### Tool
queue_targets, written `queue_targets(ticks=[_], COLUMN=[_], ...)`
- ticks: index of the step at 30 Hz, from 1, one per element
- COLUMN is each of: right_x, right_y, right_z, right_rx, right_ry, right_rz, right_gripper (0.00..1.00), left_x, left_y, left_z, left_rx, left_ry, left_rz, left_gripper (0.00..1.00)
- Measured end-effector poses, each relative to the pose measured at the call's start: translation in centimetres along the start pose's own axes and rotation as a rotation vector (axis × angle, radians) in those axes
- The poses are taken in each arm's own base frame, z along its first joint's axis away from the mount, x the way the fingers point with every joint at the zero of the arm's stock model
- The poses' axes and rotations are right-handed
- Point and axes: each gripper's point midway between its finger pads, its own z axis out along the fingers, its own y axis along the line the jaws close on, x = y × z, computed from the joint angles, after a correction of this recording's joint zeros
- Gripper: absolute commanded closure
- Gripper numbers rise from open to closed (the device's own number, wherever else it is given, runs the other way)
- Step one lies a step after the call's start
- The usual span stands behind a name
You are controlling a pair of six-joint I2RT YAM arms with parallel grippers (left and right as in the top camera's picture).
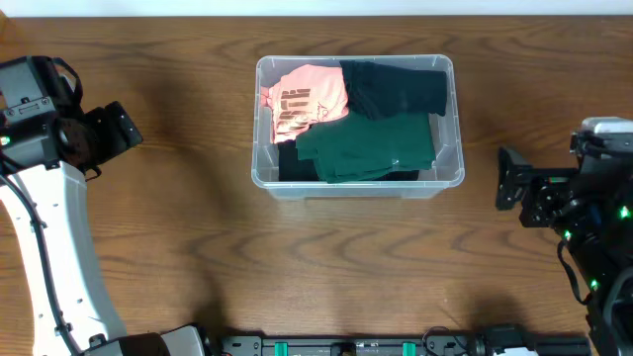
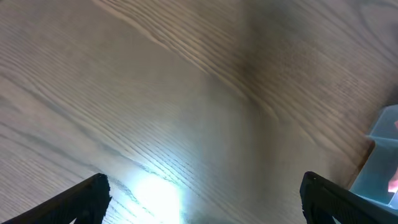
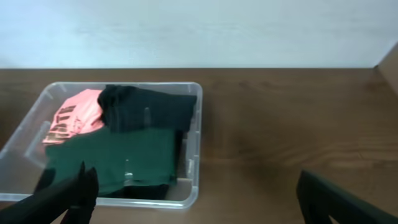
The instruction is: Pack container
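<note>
**Clear bin holds three folded garments; both grippers released**

The only writing is dark lettering on the pink garment (image 1: 302, 99), too small and creased to read.

There is one container (image 1: 356, 60), clear and colourless, rectangular with rounded corners and a moulded rim. It stands on the wooden table (image 1: 198, 227) at the middle, towards the far edge, between the two arms. Three garments show inside: the pink one in the far left corner, a black one (image 1: 396, 87) in the far right, and a green one (image 1: 366, 146) lying over the near part. A dark strip shows under the green at the near left; whether it is a fourth piece cannot be told.

The left gripper (image 2: 205, 199) hangs over bare wood well left of the container, fingers spread wide and empty. The right gripper (image 3: 196, 199), to the container's right, is likewise spread and holds nothing.
</note>
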Motion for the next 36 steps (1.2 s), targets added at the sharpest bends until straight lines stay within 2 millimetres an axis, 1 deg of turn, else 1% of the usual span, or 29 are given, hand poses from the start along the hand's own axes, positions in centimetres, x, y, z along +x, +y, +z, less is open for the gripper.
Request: queue_targets(ticks=[3, 6, 8, 10, 11, 13, 17, 19, 25, 29, 32, 36], right_x=[-0.2, -0.1, 0.5, 1.7, 2.6, 4.2, 8.8, 10.4, 13.6, 15.6, 16.9, 17.9], right_y=[-0.3, -0.5, -0.7, -0.9, -1.0, -1.1, -1.6, -1.7, -2.0, -2.2, -2.3, -2.3], right_z=[-0.8, -2.1, -3.1, -3.8, -3.9, -3.5, -1.5, -0.8, 0.0, 1.0, 1.8, 3.1], right_rx=[0.013, 0.022, 0.025, 0.024, 0.026, 0.025, 0.026, 0.026, 0.023, 0.024, 0.024, 0.022], right_ry=[-0.026, -0.064, -0.096, -0.130, -0.141, -0.157, -0.138, -0.142, -0.169, -0.155, -0.151, -0.156], right_rz=[-0.019, -0.029, -0.030, -0.029, -0.029, -0.029, -0.024, -0.018, -0.012, -0.009, -0.007, -0.005], right_gripper=[0.01, 0.01, 0.01, 0.01, 0.01, 0.01, 0.01, 0.01, 0.01, 0.01, 0.01, 0.01], left_x=[0.0, 0.0, 0.0, 0.0, 0.0, 0.0, 0.0, 0.0, 0.0, 0.0, 0.0, 0.0], left_y=[0.0, 0.0, 0.0, 0.0, 0.0, 0.0, 0.0, 0.0, 0.0, 0.0, 0.0, 0.0], left_z=[0.0, 0.0, 0.0, 0.0, 0.0, 0.0, 0.0, 0.0, 0.0, 0.0, 0.0, 0.0], left_rx=[0.000, 0.000, 0.000, 0.000, 0.000, 0.000, 0.000, 0.000, 0.000, 0.000, 0.000, 0.000], left_ry=[0.000, 0.000, 0.000, 0.000, -0.001, 0.000, 0.000, 0.000, 0.000, 0.000, 0.000, 0.000], left_rz=[0.000, 0.000, 0.000, 0.000, 0.000, 0.000, 0.000, 0.000, 0.000, 0.000, 0.000, 0.000], left_gripper=[0.02, 0.02, 0.02, 0.02, 0.02, 0.02, 0.02, 0.02, 0.02, 0.02, 0.02, 0.02])
